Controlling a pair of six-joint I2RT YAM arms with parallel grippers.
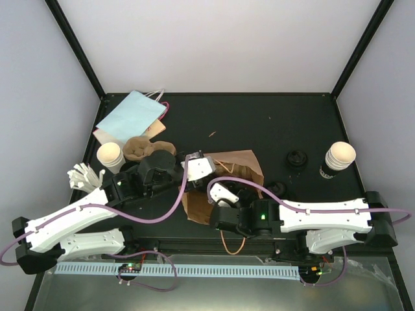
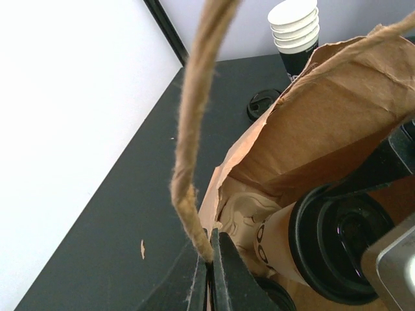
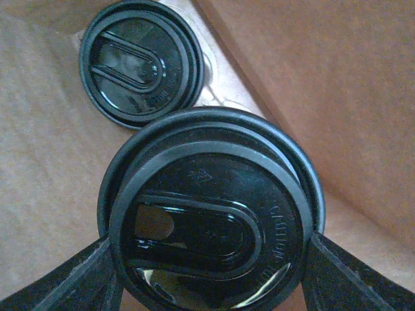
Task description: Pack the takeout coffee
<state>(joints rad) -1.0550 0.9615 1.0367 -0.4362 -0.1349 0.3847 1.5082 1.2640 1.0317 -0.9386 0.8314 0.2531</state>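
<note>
Lidded cup (image 3: 207,220) body hidden under lid, right pincer (image 3: 207,285) fingers cropped below, bag handle (image 2: 194,129) cropped above

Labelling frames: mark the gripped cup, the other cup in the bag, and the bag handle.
Gripped cup (image 3: 207,220): right wrist view, lid centre.
Other cup (image 3: 139,61): right wrist view, lid centre.
Bag handle (image 2: 190,129): left wrist view, mid-loop of twisted cord.

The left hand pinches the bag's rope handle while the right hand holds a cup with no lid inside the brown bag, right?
Not quite: the cup in the right hand wears a black lid, as the right wrist view shows. The left hand does pinch the handle.
</note>
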